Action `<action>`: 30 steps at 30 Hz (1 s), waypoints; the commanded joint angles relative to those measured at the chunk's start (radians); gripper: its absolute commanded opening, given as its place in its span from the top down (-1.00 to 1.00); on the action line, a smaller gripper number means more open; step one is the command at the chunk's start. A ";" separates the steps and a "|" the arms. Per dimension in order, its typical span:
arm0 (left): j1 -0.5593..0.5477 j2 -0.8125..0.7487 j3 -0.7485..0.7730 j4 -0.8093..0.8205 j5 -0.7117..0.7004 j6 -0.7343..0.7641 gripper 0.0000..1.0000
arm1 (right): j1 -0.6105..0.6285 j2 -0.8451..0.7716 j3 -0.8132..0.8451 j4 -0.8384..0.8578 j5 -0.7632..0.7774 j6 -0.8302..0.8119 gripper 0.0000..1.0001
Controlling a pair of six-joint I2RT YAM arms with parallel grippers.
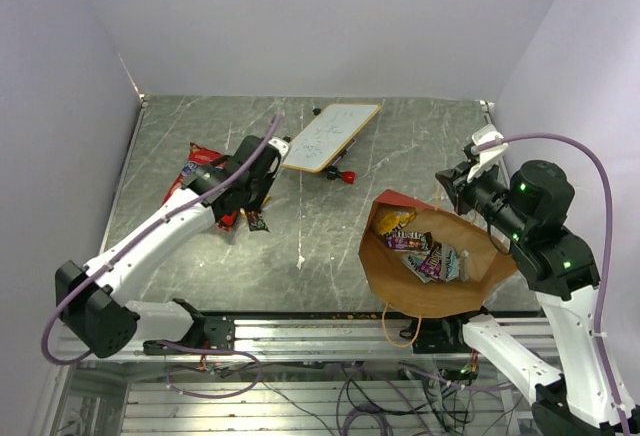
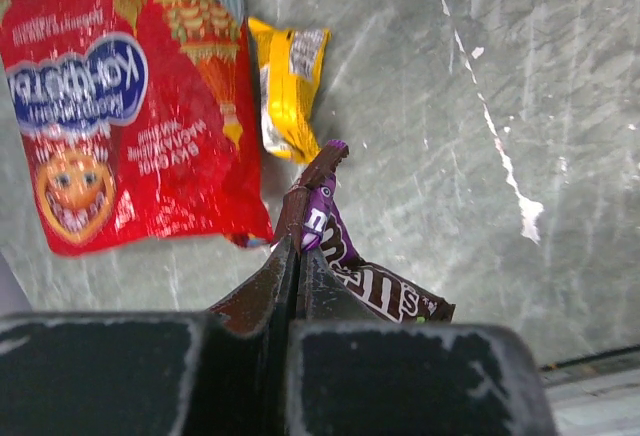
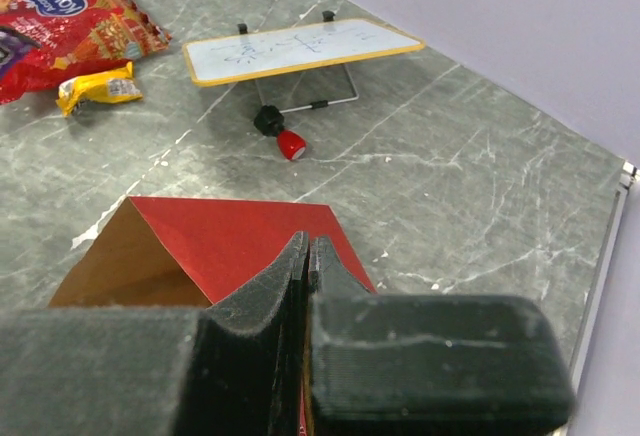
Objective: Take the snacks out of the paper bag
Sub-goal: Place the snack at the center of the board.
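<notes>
Your left gripper (image 2: 297,256), nearest the lens, pinches a brown candy packet (image 2: 380,291) by one end beside the chip bag (image 2: 130,106) and yellow packet (image 2: 285,86); that thin hold could slip. Your right gripper (image 3: 306,251) is clenched at the paper bag (image 3: 240,236) rim, more snacks (image 1: 425,251) inside

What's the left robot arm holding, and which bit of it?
A dark brown M&M's packet, pinched by its edge between the shut left fingers.

White arms (image 1: 150,231), mauve cables (image 1: 590,171), black joints (green lights on the right one); both grippers (image 2: 297,256) black.
</notes>
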 commanded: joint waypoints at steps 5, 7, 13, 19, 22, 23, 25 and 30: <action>0.006 0.137 -0.116 0.354 -0.031 0.331 0.86 | 0.004 0.020 0.008 0.029 -0.060 0.037 1.00; 0.006 0.161 -0.143 0.440 -0.012 0.353 0.86 | 0.003 0.025 0.005 0.036 -0.056 0.031 1.00; 0.008 0.289 -0.144 0.572 0.014 0.411 0.86 | 0.003 0.047 0.024 0.011 -0.061 -0.003 1.00; 0.021 0.443 -0.069 0.552 -0.013 0.438 0.85 | 0.004 0.041 0.001 0.007 -0.064 -0.024 1.00; 0.042 0.472 -0.046 0.521 -0.018 0.408 0.56 | 0.003 0.049 -0.003 0.011 -0.072 -0.042 1.00; 0.047 0.464 -0.045 0.516 -0.020 0.391 0.42 | 0.003 0.054 -0.003 0.011 -0.075 -0.051 1.00; 0.054 0.430 -0.036 0.498 -0.027 0.367 0.13 | 0.004 0.069 0.006 0.005 -0.080 -0.063 1.00; 0.054 0.281 0.023 0.411 -0.005 0.280 -0.32 | 0.004 0.092 0.028 -0.008 -0.096 -0.078 1.00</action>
